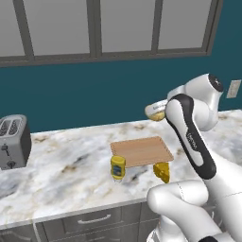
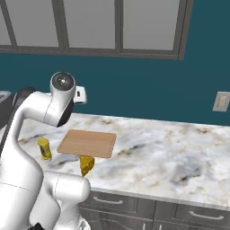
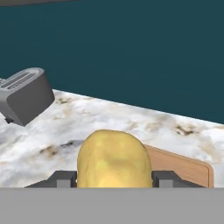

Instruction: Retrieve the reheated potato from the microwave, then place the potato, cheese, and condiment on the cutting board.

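Gripper (image 3: 113, 179) pinches the potato (image 3: 113, 159), low centre of the hand view. Cutting board (image 1: 142, 150) lies centre of the left base view, bare. Judgement: lower over the board's middle before releasing; avoid cheese (image 1: 162, 172) and condiment (image 1: 117, 168) along its near edge.

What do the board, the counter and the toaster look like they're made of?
Board: looks like wood, light brown with faint grain lines and a matte surface. Counter: seems to be polished marble or a similar stone, white with grey and brown veining. Toaster: likely brushed metal, plain grey with darker slots on top, though painted plastic can't be ruled out.
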Available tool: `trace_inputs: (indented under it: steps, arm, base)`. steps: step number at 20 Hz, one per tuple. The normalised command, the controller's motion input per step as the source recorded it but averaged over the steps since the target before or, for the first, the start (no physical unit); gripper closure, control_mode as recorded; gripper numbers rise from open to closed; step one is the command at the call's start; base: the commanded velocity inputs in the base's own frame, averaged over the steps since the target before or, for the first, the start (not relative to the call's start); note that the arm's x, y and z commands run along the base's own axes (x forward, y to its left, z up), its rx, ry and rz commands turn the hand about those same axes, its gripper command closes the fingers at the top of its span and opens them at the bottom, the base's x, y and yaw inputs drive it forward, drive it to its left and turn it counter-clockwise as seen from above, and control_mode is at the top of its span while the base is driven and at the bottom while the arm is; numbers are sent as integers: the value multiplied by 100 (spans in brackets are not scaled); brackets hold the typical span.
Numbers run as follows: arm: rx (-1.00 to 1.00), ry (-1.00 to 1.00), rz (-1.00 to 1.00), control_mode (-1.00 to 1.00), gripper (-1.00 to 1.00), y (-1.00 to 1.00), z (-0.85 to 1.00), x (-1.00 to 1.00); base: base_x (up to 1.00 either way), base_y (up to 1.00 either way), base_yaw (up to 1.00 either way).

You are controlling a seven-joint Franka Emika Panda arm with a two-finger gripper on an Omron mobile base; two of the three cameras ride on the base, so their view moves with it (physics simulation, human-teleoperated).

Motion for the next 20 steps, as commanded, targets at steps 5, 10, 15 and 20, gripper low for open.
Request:
trace_inputs:
  steps: [5,10,15,20]
  arm:
    - [0,10,0,-100,100,-16,0,30]
    - [5,5,1,-100,100,-21,-15,26]
    - [0,2,0,-100,100,-24,-40,28]
    - [-22,-1,0,-100,100,-11,-46,29]
  base:
    - [0,0,0]
    - [0,0,0]
    - [0,0,0]
    - [0,0,0]
